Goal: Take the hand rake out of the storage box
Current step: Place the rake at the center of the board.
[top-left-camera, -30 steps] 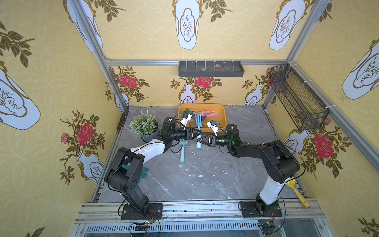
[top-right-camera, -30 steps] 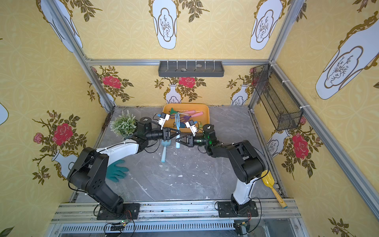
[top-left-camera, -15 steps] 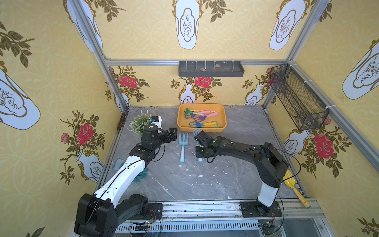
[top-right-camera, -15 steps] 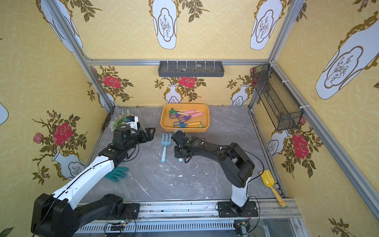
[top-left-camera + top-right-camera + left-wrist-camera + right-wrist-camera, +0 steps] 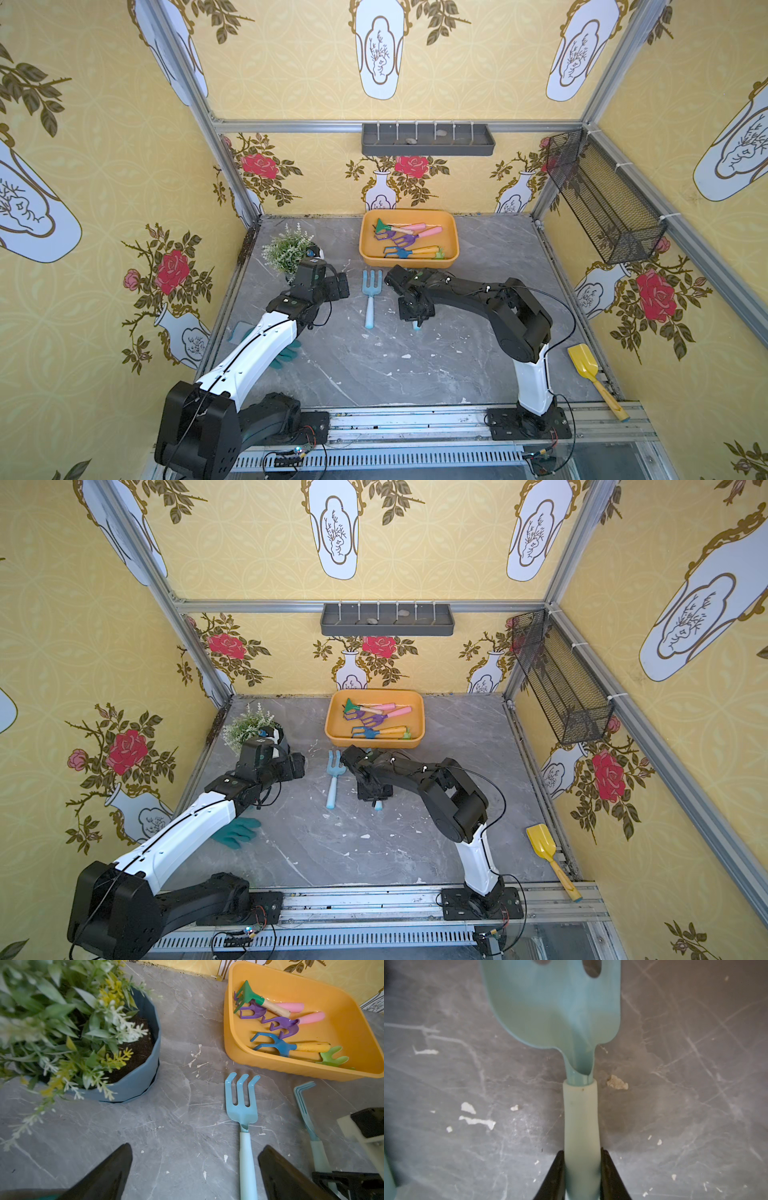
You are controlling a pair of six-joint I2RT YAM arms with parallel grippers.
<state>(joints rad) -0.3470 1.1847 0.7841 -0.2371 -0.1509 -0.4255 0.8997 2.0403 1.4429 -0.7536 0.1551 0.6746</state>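
The rake [image 5: 579, 1113] is lying on the table [image 5: 695, 1105] outside the box [image 5: 270, 1066], so I'm nearly finishing. My right gripper [image 5: 581, 1152] is straddling its handle, though I cannot tell whether it is pinching, and my left gripper [image 5: 198, 1147] is hanging spread and empty.

Overhead stereo pair, two wrist close-ups

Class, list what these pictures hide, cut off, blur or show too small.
Right wrist view: picture edge cuts the tines of the pale-handled light-blue hand rake; blur hides whether the right hand grips it.
Both top views: the right arm covers that rake, bar its handle tip.
A top view: the left arm covers part of the teal glove.
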